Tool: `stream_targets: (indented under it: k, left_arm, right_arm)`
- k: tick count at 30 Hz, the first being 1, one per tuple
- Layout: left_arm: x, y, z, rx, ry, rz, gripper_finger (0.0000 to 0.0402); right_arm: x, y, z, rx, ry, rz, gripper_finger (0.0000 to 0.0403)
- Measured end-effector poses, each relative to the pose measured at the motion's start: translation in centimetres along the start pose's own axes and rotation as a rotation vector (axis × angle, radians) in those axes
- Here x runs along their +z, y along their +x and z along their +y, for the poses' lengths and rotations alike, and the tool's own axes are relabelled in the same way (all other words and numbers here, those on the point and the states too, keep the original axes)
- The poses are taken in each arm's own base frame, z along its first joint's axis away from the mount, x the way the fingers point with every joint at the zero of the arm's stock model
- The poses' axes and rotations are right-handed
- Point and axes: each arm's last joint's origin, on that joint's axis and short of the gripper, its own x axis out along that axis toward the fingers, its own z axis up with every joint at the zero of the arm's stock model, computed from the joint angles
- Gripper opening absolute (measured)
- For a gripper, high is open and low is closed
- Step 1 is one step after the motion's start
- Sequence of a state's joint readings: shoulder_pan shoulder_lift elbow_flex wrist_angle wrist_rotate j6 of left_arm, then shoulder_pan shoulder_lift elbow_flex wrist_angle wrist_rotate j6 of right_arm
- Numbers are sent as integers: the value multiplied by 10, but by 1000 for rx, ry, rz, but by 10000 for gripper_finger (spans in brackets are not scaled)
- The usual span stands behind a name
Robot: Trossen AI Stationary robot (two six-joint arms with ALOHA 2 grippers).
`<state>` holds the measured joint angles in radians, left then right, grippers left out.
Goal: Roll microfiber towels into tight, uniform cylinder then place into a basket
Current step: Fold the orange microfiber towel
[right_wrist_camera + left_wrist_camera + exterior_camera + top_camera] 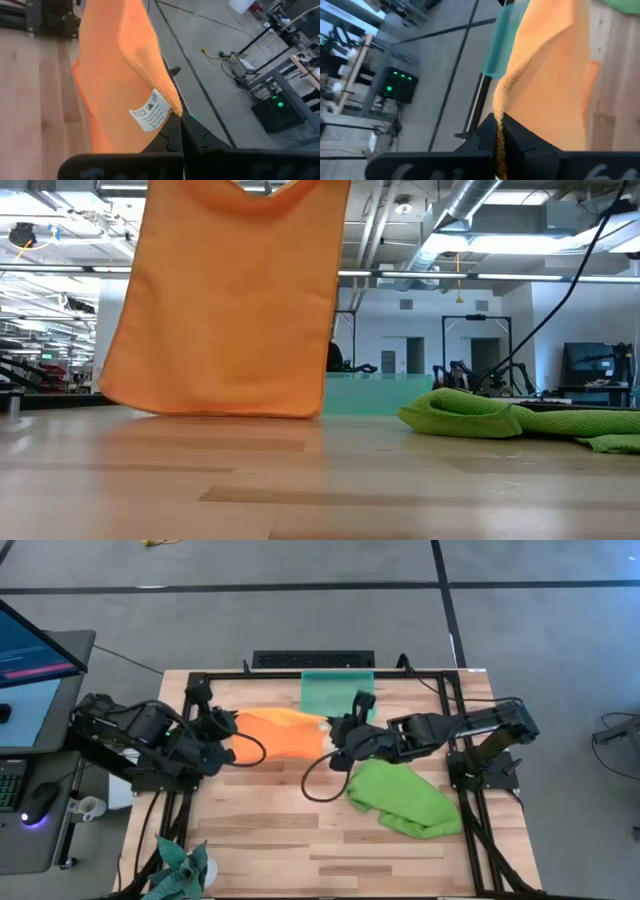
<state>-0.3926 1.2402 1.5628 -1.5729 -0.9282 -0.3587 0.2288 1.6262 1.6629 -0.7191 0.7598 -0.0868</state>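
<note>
We note a wooden table [260, 830] on a black frame. A teal-green potted plant stands at its near left corner. Left of the table, a desk carries a monitor [30, 650], keyboard [8, 785] and mouse [42, 802].

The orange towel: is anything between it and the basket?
Nothing visible. The orange towel hangs over the table, pinched by the left jaws and right jaws. The basket is right behind it; the green towel lies on the other side.
</note>
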Motion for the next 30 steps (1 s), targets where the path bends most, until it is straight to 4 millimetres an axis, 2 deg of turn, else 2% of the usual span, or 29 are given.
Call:
stream_targets:
  k: [4,7,15,19,22,24,27,30]
  left_arm:
    - [2,4,5,110,9,-16,0]
    - [2,9,13,204,5,-9,0]
    - [0,32,38,316,7,128,0]
    - [-2,39,46,345,-2,173,0]
    - [-2,39,45,313,-40,175,0]
    - [-2,38,39,212,-110,175,0]
    - [0,33,22,-42,-234,208,0]
    - [-4,29,-7,-208,-260,231,0]
  right_arm:
    - [1,6,-8,-31,12,-2,2]
    - [3,12,-21,-85,26,-10,2]
    - [11,32,-53,-189,34,-76,2]
    - [17,31,-55,-200,18,-120,2]
    - [16,27,-47,-174,-4,-115,3]
    - [12,22,-37,-120,-10,-86,4]
    - [1,18,-9,46,-8,-3,4]
    - [-14,19,29,124,-23,124,4]
